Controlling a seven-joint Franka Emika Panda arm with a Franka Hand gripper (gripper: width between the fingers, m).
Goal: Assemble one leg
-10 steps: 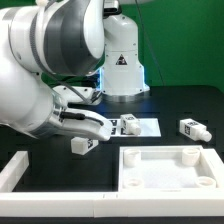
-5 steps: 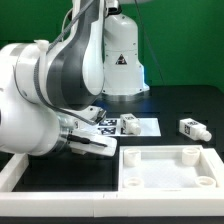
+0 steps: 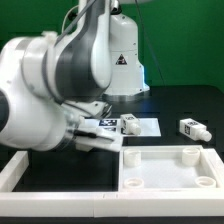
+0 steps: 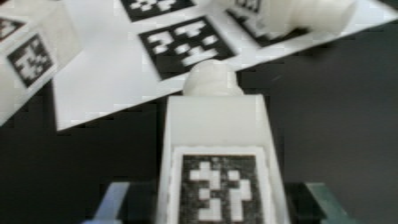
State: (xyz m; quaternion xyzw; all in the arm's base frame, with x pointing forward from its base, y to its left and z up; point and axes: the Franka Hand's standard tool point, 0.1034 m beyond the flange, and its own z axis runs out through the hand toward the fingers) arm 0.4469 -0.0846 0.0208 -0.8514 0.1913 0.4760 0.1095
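- The leg (image 4: 217, 120) sits right between the two fingers (image 4: 118, 203) of the gripper (image 4: 217, 208).
- Its long side points straight out from the gripper, toward the marker board (image 4: 107, 85).
- One finger waits on each side; I cannot tell if they squeeze it.

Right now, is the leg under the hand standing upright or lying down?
Lying down. In the wrist view the leg stretches flat along the black table, tagged face up, rounded end toward the marker board.
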